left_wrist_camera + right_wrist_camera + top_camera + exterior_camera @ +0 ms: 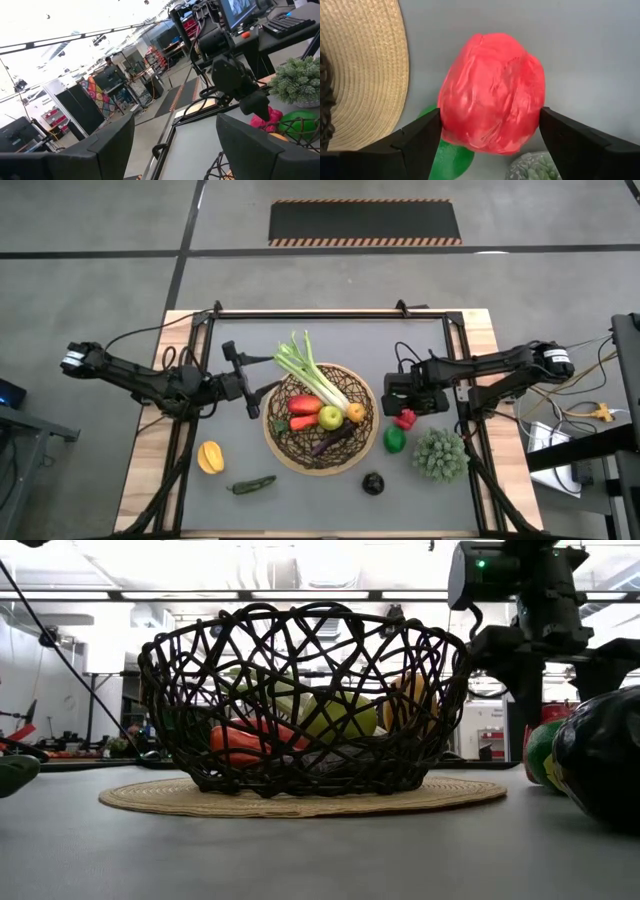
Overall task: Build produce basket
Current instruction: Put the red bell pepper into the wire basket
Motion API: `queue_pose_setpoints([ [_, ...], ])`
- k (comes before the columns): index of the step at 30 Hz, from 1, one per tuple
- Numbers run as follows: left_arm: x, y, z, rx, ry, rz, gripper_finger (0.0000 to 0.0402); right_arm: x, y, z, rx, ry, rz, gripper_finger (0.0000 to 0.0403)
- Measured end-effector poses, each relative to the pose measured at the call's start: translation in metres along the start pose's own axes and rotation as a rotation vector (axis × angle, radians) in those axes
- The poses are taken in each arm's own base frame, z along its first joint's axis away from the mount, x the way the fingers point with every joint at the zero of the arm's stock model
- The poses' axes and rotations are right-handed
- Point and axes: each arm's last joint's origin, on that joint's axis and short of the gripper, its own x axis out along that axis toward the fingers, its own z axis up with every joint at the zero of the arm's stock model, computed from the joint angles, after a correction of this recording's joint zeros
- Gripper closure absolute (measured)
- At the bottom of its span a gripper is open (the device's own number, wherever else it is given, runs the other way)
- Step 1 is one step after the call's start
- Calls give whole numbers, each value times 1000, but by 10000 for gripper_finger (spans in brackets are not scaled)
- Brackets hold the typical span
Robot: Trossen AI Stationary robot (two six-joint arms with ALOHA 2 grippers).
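The dark wicker basket [320,420] stands on a round tan mat [300,798] at the table's middle. It holds a leek [308,370], red peppers [304,406], a lime-green fruit [330,417] and other produce. My right gripper [405,408] is just right of the basket, closing on a red pepper [492,92]. My left gripper [248,383] is open and empty at the basket's left rim; its fingers [110,145] show wide apart. A green pepper [395,439] lies beside the red pepper. My right gripper has the red pepper's two opposite sides [445,125] between its two fingers [420,142]. The fingers come from above, pointing down. The red pepper sits over the edge of the green one. Whether it is clear of the table, I cannot tell.
A bushy green plant [440,455] stands at the right. A small dark fruit [373,483] lies at the front. A yellow-orange fruit [210,457] and a green chili [250,485] lie at the front left. A dark frame [330,313] runs around the mat.
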Motion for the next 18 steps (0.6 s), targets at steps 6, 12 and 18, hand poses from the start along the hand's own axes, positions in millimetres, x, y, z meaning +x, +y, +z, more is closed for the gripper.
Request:
queue_pose_setpoints([
  [6, 0, 0, 0, -1, -1, 1, 139, 2, 0, 1, 1, -5, 9, 118],
  [12, 0, 0, 0, -2, -13, 9, 139, 2, 0, 1, -5, -7, 13, 157],
  [18, 0, 0, 0, -1, -13, 9, 139, 1, 0, 1, -31, -18, 26, 158],
])
